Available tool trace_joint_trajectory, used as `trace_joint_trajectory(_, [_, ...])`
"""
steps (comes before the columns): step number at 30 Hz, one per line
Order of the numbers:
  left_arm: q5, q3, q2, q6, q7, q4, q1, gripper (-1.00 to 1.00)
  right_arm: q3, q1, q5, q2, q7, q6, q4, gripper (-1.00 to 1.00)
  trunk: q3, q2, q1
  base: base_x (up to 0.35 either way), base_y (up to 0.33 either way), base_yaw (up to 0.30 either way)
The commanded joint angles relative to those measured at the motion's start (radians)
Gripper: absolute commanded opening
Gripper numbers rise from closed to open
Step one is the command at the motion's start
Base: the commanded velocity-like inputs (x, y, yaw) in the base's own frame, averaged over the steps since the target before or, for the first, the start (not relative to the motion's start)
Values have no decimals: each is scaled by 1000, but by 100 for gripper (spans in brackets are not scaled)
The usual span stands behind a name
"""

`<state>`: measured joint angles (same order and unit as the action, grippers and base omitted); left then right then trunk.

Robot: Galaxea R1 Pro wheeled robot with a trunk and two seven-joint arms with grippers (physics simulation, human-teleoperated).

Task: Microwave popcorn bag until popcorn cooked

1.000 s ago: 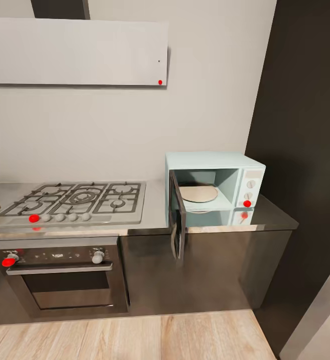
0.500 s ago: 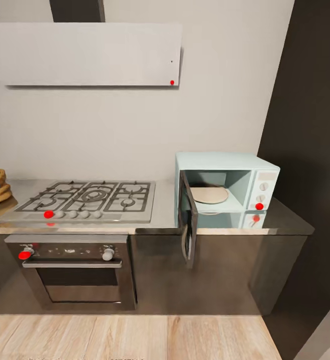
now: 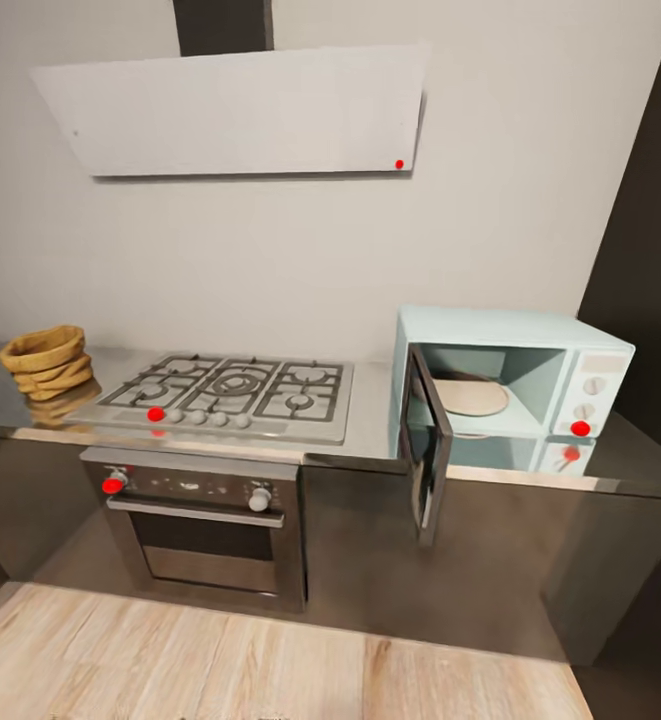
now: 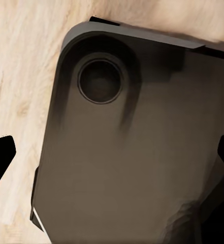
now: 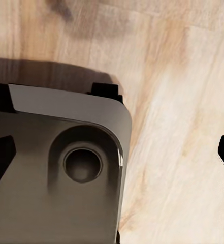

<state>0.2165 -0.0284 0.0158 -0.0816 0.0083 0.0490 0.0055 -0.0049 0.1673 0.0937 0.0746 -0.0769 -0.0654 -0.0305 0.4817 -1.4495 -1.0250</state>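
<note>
The popcorn bag (image 3: pixel 46 361), a mustard-tan sack with a rolled rim, stands on the countertop (image 3: pixel 373 412) at the far left, beside the gas hob. The mint-blue microwave (image 3: pixel 572 352) sits at the right end of the slab; its dark door (image 3: pixel 425 448) hangs open toward me, and a pale turntable (image 3: pixel 470 397) lies bare inside. In the left wrist view my left gripper (image 4: pixel 114 152) is open over the robot's dark base. In the right wrist view my right gripper (image 5: pixel 113 151) is open too, above the base and wooden floor. Neither holds anything.
A steel gas hob (image 3: pixel 232 392) lies between bag and microwave, with a dark oven (image 3: pixel 202 520) below and a flat grey hood (image 3: pixel 240 108) above. A tall dark cabinet (image 3: pixel 645 240) rises at the right. Wooden floor (image 3: pixel 270 660) runs along the cabinets.
The head camera has shifted, so the whole scene slid right and the popcorn bag came fully into view at the left. The microwave door stays open.
</note>
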Motion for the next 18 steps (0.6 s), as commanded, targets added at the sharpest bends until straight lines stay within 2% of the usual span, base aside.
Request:
trace_joint_trajectory(1, [4,-2,0,-1,1,2,1,100,-1,1,10,0,0,-6,-3,100,1,0,0,0,0,273])
trace_joint_trajectory(16, [4,-2,1,-1,1,2,1,100,-1,1,10,-16,9,-7,-3,100,1,0,0,0,0,272])
trace_joint_trajectory(18, [4,-2,1,-1,1,2,1,100,1,1,13,-40,28,-7,-3,100,1,0,0,0,0,272])
